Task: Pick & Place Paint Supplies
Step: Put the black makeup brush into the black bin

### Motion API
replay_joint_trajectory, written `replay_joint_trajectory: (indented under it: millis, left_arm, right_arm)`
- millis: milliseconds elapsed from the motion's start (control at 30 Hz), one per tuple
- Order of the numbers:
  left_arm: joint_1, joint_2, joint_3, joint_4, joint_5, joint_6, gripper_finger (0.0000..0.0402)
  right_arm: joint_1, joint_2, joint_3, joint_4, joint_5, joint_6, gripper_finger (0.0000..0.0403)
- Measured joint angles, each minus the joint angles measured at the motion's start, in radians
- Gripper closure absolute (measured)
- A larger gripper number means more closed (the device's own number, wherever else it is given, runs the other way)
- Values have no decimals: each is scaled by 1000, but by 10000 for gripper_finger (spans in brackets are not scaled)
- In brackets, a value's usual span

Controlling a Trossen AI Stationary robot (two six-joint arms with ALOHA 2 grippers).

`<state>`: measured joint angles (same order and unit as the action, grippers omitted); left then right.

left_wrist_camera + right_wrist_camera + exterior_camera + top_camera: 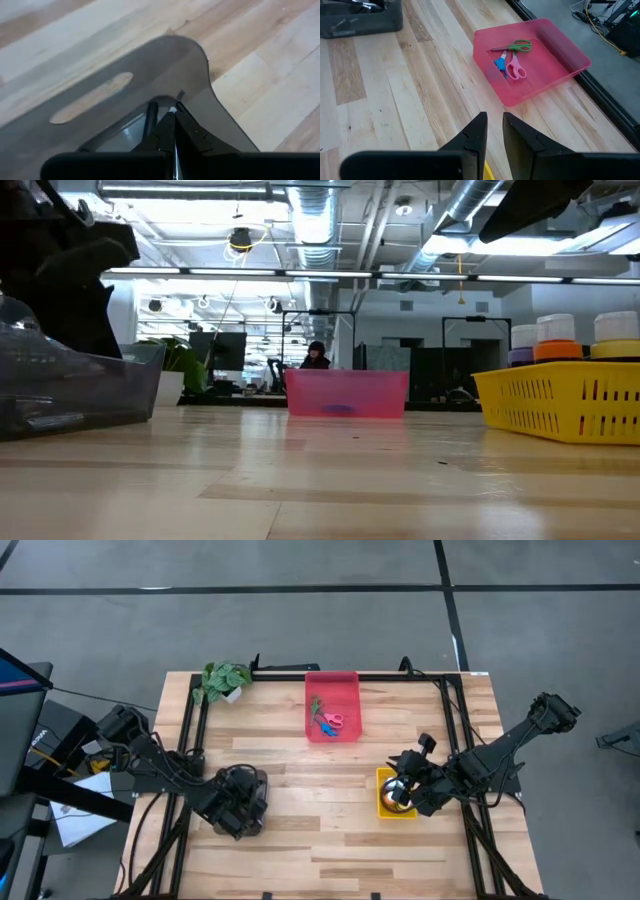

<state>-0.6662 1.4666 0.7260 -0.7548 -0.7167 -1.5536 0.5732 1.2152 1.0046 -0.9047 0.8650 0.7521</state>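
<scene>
My left gripper (240, 802) is down in the grey tray (80, 385), near the table's near-left. It is shut, and a thin brush stub (180, 94) pokes out past its fingertips. My right gripper (495, 131) hovers over the yellow tray (384, 806), open by a narrow gap and holding nothing. Paint bottles (557, 338) stand in the yellow tray (560, 405). Green, pink and blue scissors (512, 60) lie flat in the red tray (530, 65) at the far middle. My left gripper pinches a thin brush between its two shut fingers (192, 132). Only a short end (180, 94) shows past the tips, above the grey tray's floor. The fingers slant down into the tray. The gripper itself hides the rest of the brush.
A small potted plant (222, 680) stands at the far-left corner. A black frame rail (350, 676) runs along the far edge and down both sides. Bare wood lies between the grey and yellow trays (320, 810). The grey tray's wall has a slot handle (92, 97).
</scene>
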Motion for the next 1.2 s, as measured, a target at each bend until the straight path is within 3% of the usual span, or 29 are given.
replay_joint_trajectory:
  millis: [167, 1200]
  left_arm:
    - [0, 0, -36, 65, 15, 38, 401]
    - [-1, 0, -39, 70, 34, 57, 401]
  right_arm:
    - [0, 0, 0, 0, 0, 0, 346]
    - [0, 0, 0, 1, 4, 0, 346]
